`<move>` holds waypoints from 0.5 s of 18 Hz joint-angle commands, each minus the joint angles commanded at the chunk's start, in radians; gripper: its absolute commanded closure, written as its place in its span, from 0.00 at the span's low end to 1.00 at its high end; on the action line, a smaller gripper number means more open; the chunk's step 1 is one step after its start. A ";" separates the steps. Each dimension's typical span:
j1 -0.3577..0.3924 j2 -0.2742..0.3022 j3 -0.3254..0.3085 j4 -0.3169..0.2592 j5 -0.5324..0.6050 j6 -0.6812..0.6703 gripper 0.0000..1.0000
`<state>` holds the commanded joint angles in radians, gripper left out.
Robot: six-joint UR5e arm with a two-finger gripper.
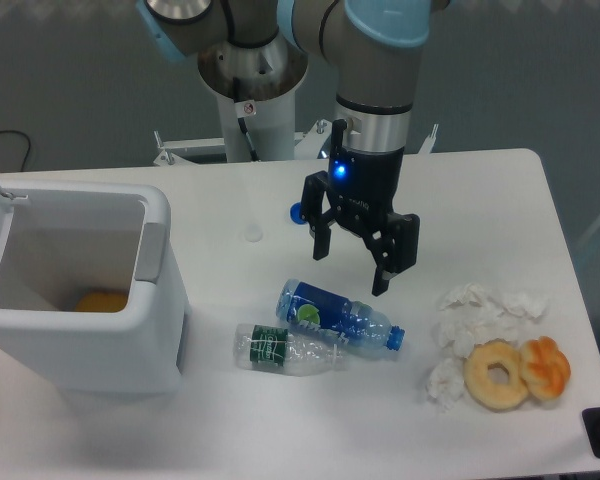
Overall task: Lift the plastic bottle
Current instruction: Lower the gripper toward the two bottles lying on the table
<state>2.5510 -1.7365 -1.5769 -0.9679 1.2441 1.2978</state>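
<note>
The gripper (351,269) is hanging above the table (480,190) with its jaws spread apart, holding nothing. The plastic bottle (285,348), small and clear with a dark green label band, is lying on its side below and left of the gripper, near the front of the white bin (160,300). The larger bottle (338,318) with blue label and cap is lying just behind it, touching or nearly touching along the neck end. Main risk, as I judge it: the gripper is sitting closer to the blue one, so a straight drop is likely grabbing the wrong bottle or pinching both. Thin walls are also likely crushing or squirting out of the fingers on a round body. Crumpled tissues (480,320) and a doughnut and a bread roll are lying to the right, well apart.
</note>
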 joint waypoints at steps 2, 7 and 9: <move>0.000 -0.002 -0.002 0.002 0.000 0.002 0.00; -0.028 -0.017 0.008 0.041 -0.002 0.000 0.00; -0.050 -0.032 0.008 0.081 -0.002 -0.002 0.00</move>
<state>2.5006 -1.7686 -1.5693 -0.8868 1.2425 1.2962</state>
